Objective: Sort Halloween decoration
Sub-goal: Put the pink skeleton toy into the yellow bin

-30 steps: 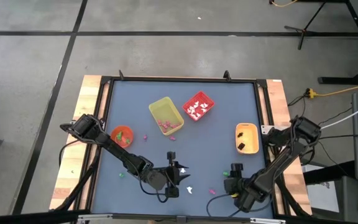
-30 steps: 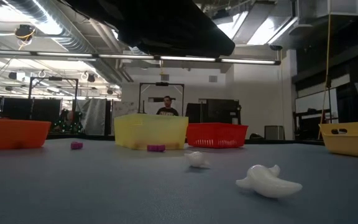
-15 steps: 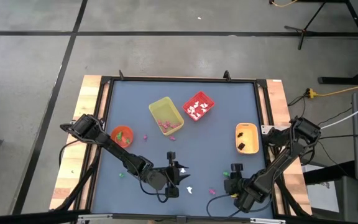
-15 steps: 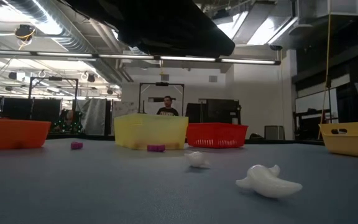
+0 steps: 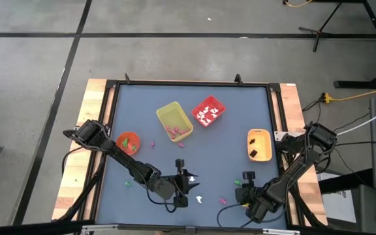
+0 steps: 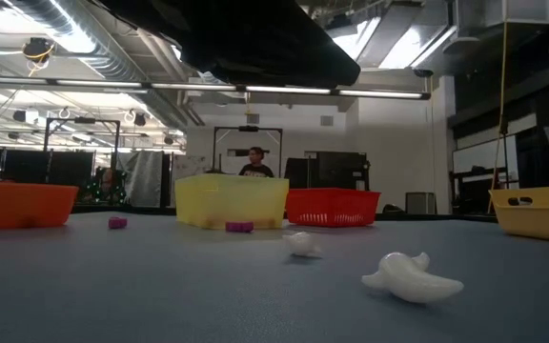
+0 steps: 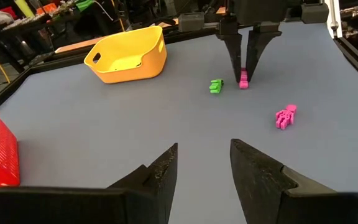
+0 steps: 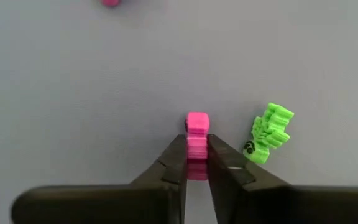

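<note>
No text, label, brand, number or sign can be read anywhere in these views, neither on the bins, the trinkets, the arms nor in the room behind.

One trinket [image 8: 197, 142] sits between the right arm's jaws, another trinket [image 8: 267, 133] beside

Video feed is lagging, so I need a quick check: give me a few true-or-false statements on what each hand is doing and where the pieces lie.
1. The right hand is shut on a pink trinket. True.
2. A green trinket lies beside that pink one. True.
3. The left hand holds a white piece. False: it is open and holds nothing.
4. The red bin holds green pieces. False: it holds white ones.
5. The yellow bin sits beside the red bin. True.
</note>
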`<state>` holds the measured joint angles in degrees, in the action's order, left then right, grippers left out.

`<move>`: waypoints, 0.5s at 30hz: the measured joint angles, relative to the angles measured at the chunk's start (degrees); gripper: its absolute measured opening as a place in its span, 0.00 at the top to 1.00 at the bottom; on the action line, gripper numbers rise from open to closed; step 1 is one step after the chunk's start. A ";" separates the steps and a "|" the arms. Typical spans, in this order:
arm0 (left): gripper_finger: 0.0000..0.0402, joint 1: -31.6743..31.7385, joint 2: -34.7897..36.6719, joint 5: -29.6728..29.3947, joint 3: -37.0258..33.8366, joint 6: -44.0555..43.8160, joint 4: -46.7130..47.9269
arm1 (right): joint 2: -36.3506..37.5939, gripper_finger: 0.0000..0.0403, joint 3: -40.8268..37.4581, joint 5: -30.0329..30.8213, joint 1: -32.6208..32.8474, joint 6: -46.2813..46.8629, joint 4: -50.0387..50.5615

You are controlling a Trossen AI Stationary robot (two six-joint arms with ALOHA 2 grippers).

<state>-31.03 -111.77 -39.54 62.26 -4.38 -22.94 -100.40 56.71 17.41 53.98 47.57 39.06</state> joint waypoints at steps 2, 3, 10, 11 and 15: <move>0.67 -0.15 0.00 -0.01 0.00 0.00 -0.02 | 0.00 0.90 0.00 0.00 0.00 0.02 -0.13; 0.67 -0.25 0.00 -0.01 0.00 0.02 -0.06 | 0.00 0.91 0.00 0.00 0.00 0.05 -0.22; 0.67 -1.97 0.00 -0.01 -0.01 0.02 -0.26 | 0.00 0.90 0.00 -0.52 0.00 0.11 -3.95; 0.67 -2.33 0.00 -0.01 0.00 0.02 -0.28 | 0.00 0.90 0.03 -0.54 0.00 0.10 -4.80; 0.67 -4.37 0.78 0.00 -0.04 0.04 -0.11 | 0.00 0.90 2.69 -0.42 -0.15 -0.08 -4.93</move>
<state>-35.40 -110.99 -39.54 62.22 -4.34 -23.04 -100.40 59.40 16.99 53.83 47.50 34.13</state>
